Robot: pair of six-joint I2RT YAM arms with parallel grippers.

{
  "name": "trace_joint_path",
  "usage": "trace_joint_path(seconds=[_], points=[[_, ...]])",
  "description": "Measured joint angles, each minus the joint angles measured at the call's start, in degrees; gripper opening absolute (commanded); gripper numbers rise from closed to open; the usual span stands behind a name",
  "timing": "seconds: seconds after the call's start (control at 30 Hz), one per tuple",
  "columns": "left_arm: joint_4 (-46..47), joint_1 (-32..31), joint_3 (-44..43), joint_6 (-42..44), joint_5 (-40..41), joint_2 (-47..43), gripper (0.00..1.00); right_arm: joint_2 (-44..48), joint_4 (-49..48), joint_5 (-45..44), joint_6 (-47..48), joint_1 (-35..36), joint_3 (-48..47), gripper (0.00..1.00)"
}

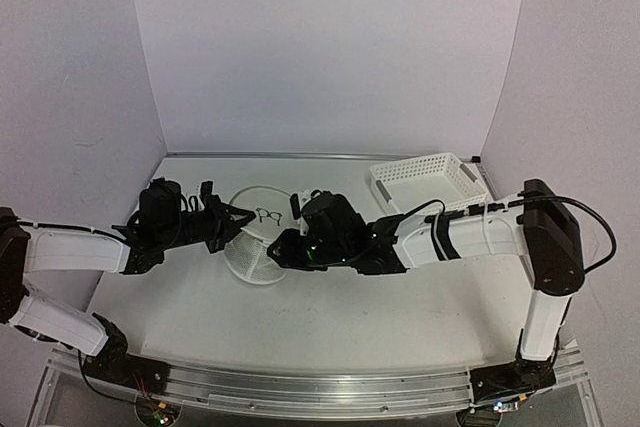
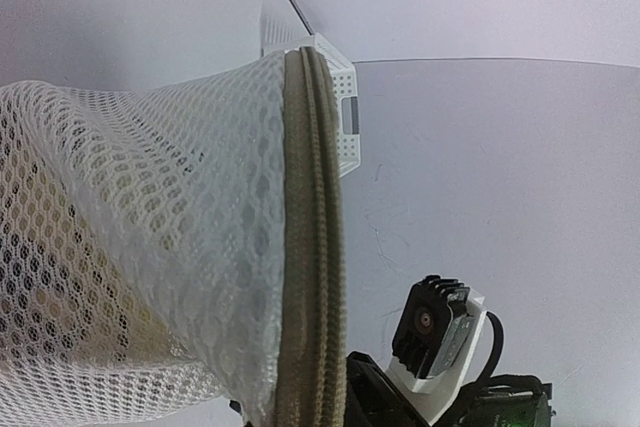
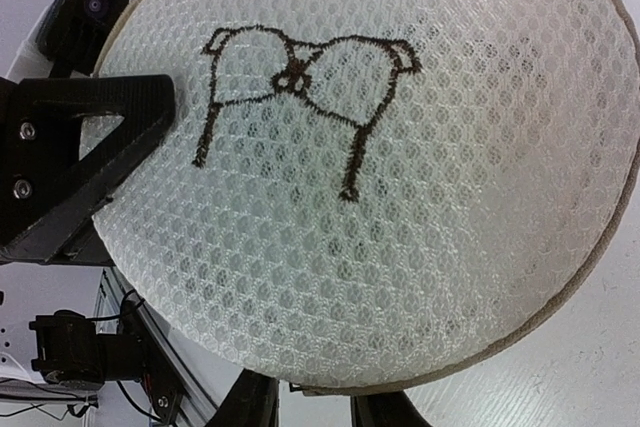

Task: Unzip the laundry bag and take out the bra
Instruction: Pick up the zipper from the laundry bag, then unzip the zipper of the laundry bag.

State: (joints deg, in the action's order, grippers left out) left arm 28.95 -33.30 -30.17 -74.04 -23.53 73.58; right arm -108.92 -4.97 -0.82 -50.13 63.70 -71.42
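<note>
The laundry bag [image 1: 255, 247] is a round white mesh drum, held tilted by my left gripper. Its flat face carries the black bra pictogram [image 3: 300, 87] and fills the right wrist view [image 3: 400, 197]. A beige zipper band [image 2: 310, 247] runs round its rim. My left gripper [image 1: 235, 219] is shut on the bag's left rim, and the band runs down between its jaws [image 2: 300, 412]. My right gripper [image 1: 283, 247] is closing on the near rim, with its fingers [image 3: 245, 402] narrowly apart and their tips under the rim. The bra is hidden inside the bag.
A rectangular white perforated plastic basket [image 1: 428, 179] stands at the back right, and its corner shows in the left wrist view [image 2: 340, 97]. Grey walls close the back and sides. The right wrist camera [image 2: 435, 332] sits close beside the bag.
</note>
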Motion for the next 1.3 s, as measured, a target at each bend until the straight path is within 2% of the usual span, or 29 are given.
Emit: trace_joint_path(seconds=[0.3,0.53,0.8,1.3], points=[[0.00,0.00,0.00,0.00,0.02,0.00,0.00,0.00,-0.09,-1.27,0.55,0.22,0.00,0.00],[0.00,0.00,0.00,0.07,-0.17,0.09,0.00,0.24,-0.35,-1.38,0.66,0.31,0.46,0.00],[0.00,-0.02,0.00,0.87,-2.34,0.74,0.00,4.31,-0.66,-0.04,2.43,0.35,5.79,0.00],[-0.04,-0.07,-1.60,7.45,-12.09,2.62,0.00,11.67,-0.83,6.03,11.30,-0.28,13.31,0.00]])
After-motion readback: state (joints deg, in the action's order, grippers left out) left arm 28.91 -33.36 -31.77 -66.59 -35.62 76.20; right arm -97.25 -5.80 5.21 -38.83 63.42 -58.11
